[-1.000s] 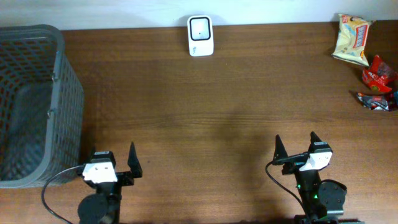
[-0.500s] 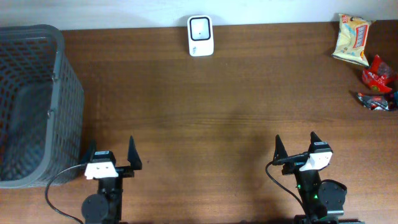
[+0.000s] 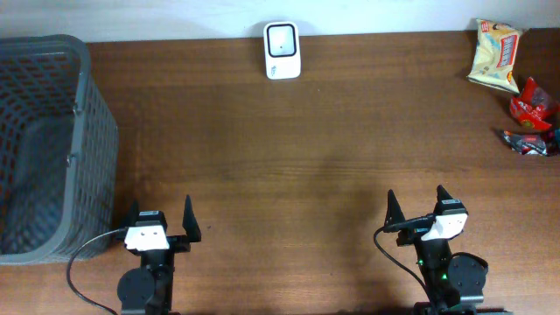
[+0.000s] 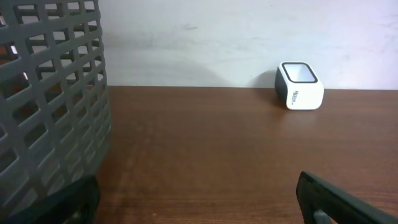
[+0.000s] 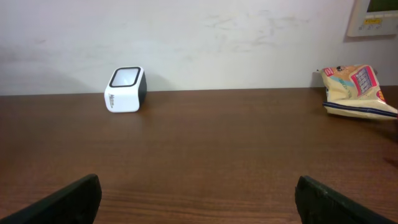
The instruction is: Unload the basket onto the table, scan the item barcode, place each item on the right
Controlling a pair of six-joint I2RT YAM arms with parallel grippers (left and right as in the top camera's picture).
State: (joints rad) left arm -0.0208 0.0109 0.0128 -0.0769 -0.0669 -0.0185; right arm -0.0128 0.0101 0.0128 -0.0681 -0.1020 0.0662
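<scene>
**Both grippers wide apart and empty; scanner and snacks at the far edge**

The left gripper (image 3: 159, 210) sits at the near edge of the wooden table (image 3: 332, 149), its two dark fingers (image 4: 339, 200) spread wide with nothing between them. The right gripper (image 3: 416, 194) sits at the same near edge, well to the right, with its jaws equally wide and empty. Neither touches any object.

The white barcode scanner (image 3: 282, 50) stands at the far edge of the table, close to the pale wall (image 5: 236, 37) and roughly midway between the two arms. Its dark window faces upward.

The goods lie in the far right corner, well apart from both grippers. A yellow snack bag (image 3: 495, 54) lies flat nearest the wall. Just in front of it is a red packet (image 3: 534, 103), and nearer still a dark wrapper (image 3: 528, 143). These last two are partly cut off by the frame edge, so what they are cannot be told for sure.

A grey lattice basket (image 3: 87, 114) fills the left end of the table, just beside the left arm, and looks empty from above.
</scene>
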